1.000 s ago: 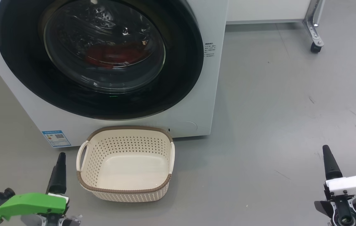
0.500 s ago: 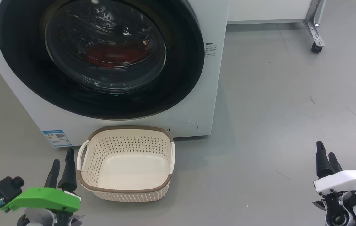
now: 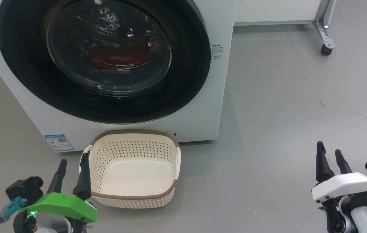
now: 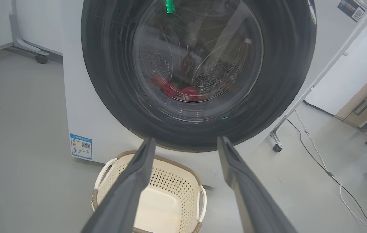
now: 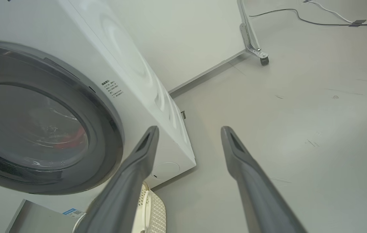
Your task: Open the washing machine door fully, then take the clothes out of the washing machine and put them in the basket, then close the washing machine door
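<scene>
Squarely ahead of me, the white washing machine [image 3: 216, 97] stands on the grey floor [image 3: 283, 113], its washing machine door [image 3: 18, 68] closed flat against the front. The cream basket [image 3: 131, 132] sits on the floor just in front of the machine, below the door, with nothing in it. Behind the glass, the red clothes [image 3: 118, 58] lie at the bottom of the drum. Near left, my left gripper [image 3: 74, 158] hangs just beside the basket's left handle, fingers spread and holding nothing. Near right, well apart from the basket, my right gripper [image 3: 328, 147] hovers over bare floor, fingers likewise apart. A small blue label sticker [image 3: 59, 143] marks the machine's lower left corner.
</scene>
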Available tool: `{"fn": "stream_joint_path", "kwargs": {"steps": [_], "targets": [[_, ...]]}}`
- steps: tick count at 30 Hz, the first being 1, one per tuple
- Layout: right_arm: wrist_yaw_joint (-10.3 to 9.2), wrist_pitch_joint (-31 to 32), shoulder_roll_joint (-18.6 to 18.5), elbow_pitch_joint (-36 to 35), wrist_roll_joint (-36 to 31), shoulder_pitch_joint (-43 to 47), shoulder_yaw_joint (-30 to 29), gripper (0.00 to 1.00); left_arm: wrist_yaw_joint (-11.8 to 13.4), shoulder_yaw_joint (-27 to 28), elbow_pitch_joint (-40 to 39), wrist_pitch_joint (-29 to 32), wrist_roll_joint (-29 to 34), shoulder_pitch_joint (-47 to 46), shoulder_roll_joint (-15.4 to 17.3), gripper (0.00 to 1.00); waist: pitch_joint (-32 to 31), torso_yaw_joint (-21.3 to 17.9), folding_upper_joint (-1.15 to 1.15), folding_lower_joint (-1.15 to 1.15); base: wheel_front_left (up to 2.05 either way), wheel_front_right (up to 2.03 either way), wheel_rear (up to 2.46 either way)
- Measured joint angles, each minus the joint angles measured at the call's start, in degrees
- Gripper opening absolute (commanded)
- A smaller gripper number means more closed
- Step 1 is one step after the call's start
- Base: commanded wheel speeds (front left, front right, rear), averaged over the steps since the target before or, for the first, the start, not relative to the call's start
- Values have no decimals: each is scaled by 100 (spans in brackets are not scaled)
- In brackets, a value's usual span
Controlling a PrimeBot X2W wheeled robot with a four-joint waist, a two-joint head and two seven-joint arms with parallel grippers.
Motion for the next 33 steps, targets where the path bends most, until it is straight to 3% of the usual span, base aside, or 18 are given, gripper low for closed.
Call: {"fn": "stream_joint_path", "kwargs": {"steps": [33], "targets": [[-405, -584, 12, -10, -2364, -4, 583, 100, 505, -516, 46, -545, 2397, -1, -96, 100, 21, 52, 0, 0, 0, 0, 0]]}}
